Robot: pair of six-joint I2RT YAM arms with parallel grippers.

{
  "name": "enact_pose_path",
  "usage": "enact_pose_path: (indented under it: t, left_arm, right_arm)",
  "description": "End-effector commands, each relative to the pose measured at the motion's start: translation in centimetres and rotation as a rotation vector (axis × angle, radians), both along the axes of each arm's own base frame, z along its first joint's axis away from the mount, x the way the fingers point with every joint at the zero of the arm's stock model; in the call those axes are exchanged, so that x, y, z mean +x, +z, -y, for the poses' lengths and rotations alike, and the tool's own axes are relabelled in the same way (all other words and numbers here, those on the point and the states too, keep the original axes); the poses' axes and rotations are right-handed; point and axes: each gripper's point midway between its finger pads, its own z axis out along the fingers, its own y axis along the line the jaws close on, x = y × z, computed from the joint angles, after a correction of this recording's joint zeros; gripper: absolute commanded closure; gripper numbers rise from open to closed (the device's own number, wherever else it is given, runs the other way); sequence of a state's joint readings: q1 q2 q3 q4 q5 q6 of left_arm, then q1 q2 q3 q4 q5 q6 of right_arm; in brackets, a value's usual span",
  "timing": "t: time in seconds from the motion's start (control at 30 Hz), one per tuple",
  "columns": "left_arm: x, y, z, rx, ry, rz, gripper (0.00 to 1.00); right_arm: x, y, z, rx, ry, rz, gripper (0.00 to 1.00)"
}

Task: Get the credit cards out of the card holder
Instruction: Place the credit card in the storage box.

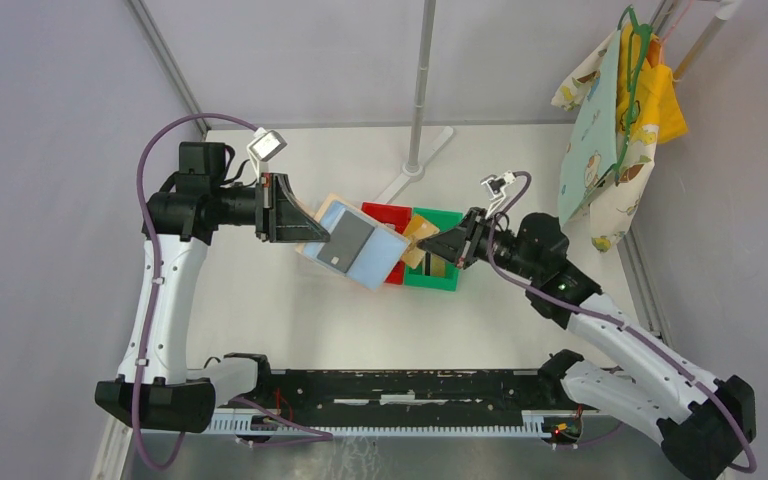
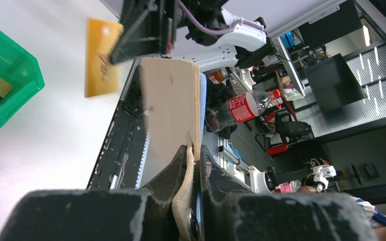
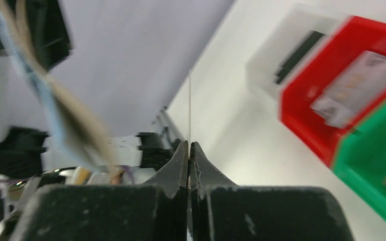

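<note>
The card holder point(image 1: 360, 250), tan outside and light blue inside, hangs open above the table with a grey card point(image 1: 345, 243) in its pocket. My left gripper point(image 1: 303, 225) is shut on its tan flap point(image 2: 171, 110), which is pinched between the fingers point(image 2: 178, 165). My right gripper point(image 1: 432, 247) is shut on a gold credit card point(image 1: 416, 240) just right of the holder, over the bins. That card point(image 2: 100, 57) shows flat in the left wrist view and as a thin edge point(image 3: 189, 108) in the right wrist view, where the holder point(image 3: 55, 105) is a blur at the left.
A red bin point(image 1: 392, 218) and a green bin point(image 1: 440, 272) stand side by side mid-table; the red one point(image 3: 301, 100) holds a silvery card point(image 3: 352, 90). A white post point(image 1: 422, 90) stands behind them. Patterned cloths point(image 1: 610, 130) hang at the far right. A black rail point(image 1: 400, 385) runs along the near edge.
</note>
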State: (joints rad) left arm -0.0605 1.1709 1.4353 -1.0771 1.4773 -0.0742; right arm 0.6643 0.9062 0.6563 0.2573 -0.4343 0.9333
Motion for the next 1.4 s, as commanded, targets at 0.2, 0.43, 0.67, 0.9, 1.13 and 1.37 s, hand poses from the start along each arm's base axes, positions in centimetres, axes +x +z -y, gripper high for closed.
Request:
enact_pose_path:
  t: [0.2,0.43,0.67,0.9,1.13,1.37]
  left_arm:
    - [-2.0,2.7,-0.1,-0.083,-0.076,0.061,0.98]
    - [-1.9,2.2,-0.1,-0.061,-0.054,0.091,0.98]
    - [-2.3,2.2,-0.1,-0.055,-0.048,0.120,0.98]
    - [-2.4,2.1,-0.2,-0.054,-0.046,0.129,0.98]
    - [-2.5,2.1,-0.2,-0.049,-0.041,0.148,0.98]
    - [-2.4,1.9,-0.2,-0.038,-0.029,0.162,0.98]
  right_arm:
    - [4.1,-7.9,6.8,-0.587,-0.151,-0.022,1.00]
    - [7.3,-12.9,7.1,-0.760,-0.174,-0.093,1.00]
    - [10.5,-15.8,5.8,-0.833,-0.159,-0.120,1.00]
    - [11.8,-17.3,4.9,-0.835,-0.151,-0.122,0.98]
    - [12.9,-11.9,5.1,-0.797,-0.219,-0.018,0.55]
    - [12.8,-3.6,6.2,-0.701,-0.331,0.118,0.27]
